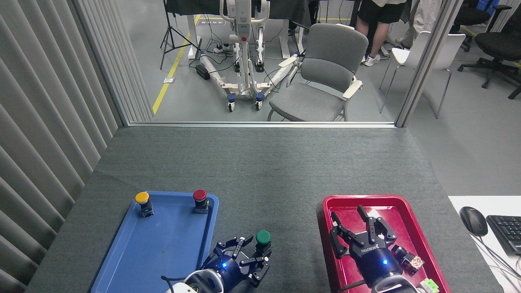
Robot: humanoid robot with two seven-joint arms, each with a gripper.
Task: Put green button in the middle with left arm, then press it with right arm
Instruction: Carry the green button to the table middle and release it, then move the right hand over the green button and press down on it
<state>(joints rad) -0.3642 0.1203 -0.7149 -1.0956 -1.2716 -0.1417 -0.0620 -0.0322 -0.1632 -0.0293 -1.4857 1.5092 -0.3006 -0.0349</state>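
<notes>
Left tool [253, 255] is gaping wide around the green button [263, 238], which is sitting on the desk [260, 171] between blue tray [122, 260] and red tray [325, 228] | right tool [358, 230] is hovering spread, empty | risk: a withdrawing finger is likely clipping and toppling the button.

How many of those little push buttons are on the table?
3. The yellow button and red button stand at the far end of the blue tray; the green button stands on the grey cloth beside the left gripper.
</notes>
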